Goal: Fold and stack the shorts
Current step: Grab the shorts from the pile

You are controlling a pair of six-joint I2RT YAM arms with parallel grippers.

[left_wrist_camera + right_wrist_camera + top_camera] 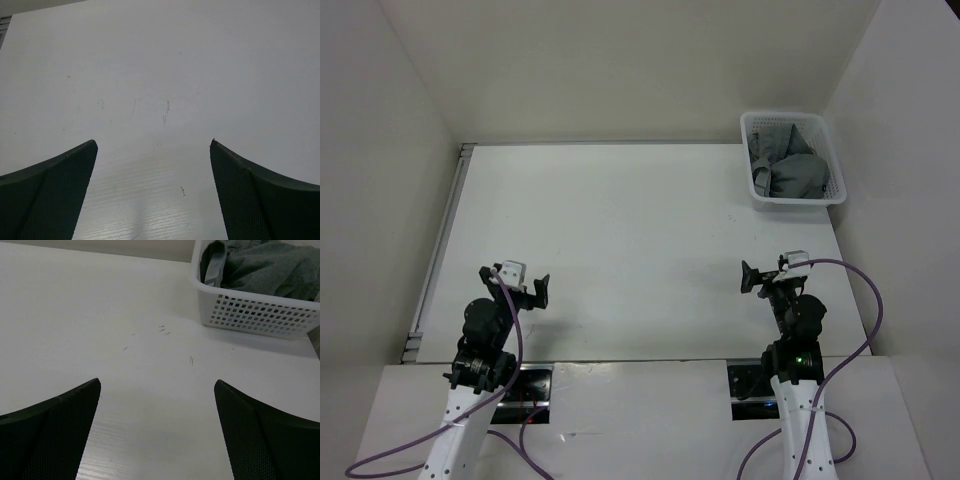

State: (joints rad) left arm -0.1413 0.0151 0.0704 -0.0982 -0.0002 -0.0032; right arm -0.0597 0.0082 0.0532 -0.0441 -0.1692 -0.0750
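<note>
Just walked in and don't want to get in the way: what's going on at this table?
Nothing is being handled yet. Both arms are at the near edge of the table, with the left gripper and right gripper open and empty. The grey shorts lie bunched in the white mesh basket at the far right corner. None have been taken out, so folding and stacking has not begun.

Grey shorts (790,172) in a white mesh basket (794,203) on a white table (620,240).

The shorts (795,170) lie in the basket (798,203) (far right on the table (620,220)).
</note>
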